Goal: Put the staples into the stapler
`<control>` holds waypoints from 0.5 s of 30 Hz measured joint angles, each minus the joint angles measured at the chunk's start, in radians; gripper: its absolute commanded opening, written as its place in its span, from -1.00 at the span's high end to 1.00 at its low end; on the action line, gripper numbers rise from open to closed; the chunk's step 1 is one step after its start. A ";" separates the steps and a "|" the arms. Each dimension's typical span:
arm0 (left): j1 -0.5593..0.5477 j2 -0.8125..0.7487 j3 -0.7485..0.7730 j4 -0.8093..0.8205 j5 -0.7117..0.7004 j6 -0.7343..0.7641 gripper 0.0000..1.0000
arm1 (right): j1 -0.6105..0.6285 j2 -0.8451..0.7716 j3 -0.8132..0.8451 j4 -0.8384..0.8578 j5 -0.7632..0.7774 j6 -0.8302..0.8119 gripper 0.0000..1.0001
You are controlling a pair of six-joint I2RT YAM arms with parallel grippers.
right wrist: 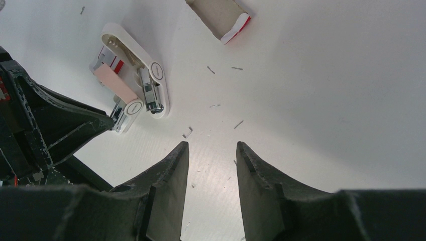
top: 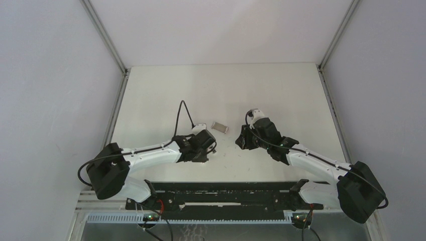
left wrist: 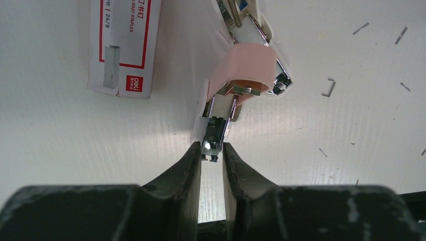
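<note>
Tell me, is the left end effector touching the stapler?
Not touching. The left wrist view shows the left end effector opening at the end of the stapler's metal rail, with both fingers slightly apart and not pinching it.

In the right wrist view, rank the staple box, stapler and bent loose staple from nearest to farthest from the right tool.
1. Bent loose staple, just ahead of the right tool, slightly left.
2. Stapler, farther ahead on the left.
3. Staple box, at the top edge.
</note>
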 measured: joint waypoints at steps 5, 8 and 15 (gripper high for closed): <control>-0.002 0.000 0.000 0.000 0.000 0.005 0.24 | 0.000 0.000 -0.005 0.004 0.000 0.000 0.22; -0.003 0.000 0.000 0.000 0.000 0.006 0.22 | 0.000 0.000 -0.009 0.006 0.000 0.000 0.22; -0.006 -0.039 0.000 -0.001 -0.021 0.010 -0.17 | -0.005 -0.002 -0.010 0.006 0.000 0.000 0.22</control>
